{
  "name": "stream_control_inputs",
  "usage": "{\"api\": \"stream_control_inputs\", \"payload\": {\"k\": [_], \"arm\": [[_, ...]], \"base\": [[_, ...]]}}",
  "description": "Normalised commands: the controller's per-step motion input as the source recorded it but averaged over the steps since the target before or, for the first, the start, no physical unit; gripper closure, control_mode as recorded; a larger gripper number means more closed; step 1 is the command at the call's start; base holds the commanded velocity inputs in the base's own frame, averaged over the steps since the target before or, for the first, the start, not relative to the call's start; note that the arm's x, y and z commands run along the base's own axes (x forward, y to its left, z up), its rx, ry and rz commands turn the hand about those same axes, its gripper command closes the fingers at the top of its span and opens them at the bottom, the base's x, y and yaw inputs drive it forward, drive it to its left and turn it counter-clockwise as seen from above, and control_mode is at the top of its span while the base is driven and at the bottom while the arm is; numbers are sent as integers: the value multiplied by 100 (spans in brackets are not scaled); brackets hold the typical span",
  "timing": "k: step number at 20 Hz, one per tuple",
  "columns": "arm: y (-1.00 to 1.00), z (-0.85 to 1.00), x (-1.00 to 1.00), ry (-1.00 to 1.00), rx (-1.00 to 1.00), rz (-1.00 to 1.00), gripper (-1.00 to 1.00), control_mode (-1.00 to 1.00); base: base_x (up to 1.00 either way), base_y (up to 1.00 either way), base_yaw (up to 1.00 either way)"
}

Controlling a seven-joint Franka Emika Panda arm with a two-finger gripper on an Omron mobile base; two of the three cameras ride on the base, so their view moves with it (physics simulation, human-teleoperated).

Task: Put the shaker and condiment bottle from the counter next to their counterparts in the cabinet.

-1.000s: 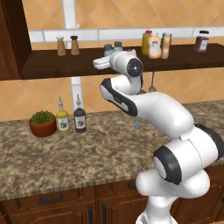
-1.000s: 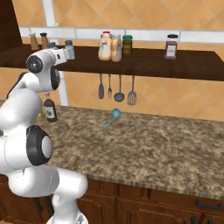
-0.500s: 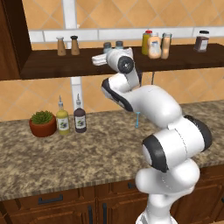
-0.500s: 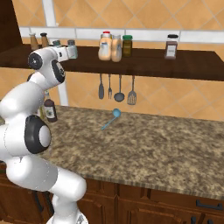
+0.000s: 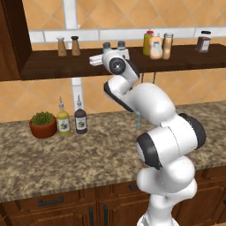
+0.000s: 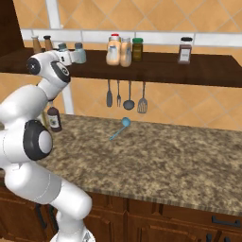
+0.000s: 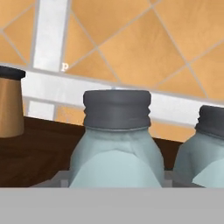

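shaker (image 7: 116,144) sits upright on the cabinet shelf (image 5: 53,66) with the hand (image 5: 98,59) clamped on it, just beside its twin (image 7: 205,148), so i'd loosen gently and draw straight back without nudging either.

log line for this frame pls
phase: placing | gripper: shut on shaker | shaker: at cabinet shelf beside counterpart shaker | condiment bottle: on shelf by wide peach bottle
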Motion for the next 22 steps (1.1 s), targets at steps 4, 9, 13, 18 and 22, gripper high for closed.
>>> {"api": "stream_control_inputs", "payload": {"k": [4, 9, 13, 18, 22], "arm": [[2, -9, 3, 0, 0, -5, -100, -100], [0, 0, 0, -1, 1, -2, -100, -100], [0, 0, -21, -1, 6, 0, -100, -100], [0, 0, -83, -11, 5, 0, -100, -100], [0, -3, -100, -18, 1, 0, -100, -100]], "base": [[0, 0, 0], [0, 0, 0], [0, 0, 0], [0, 0, 0], [0, 0, 0]]}}
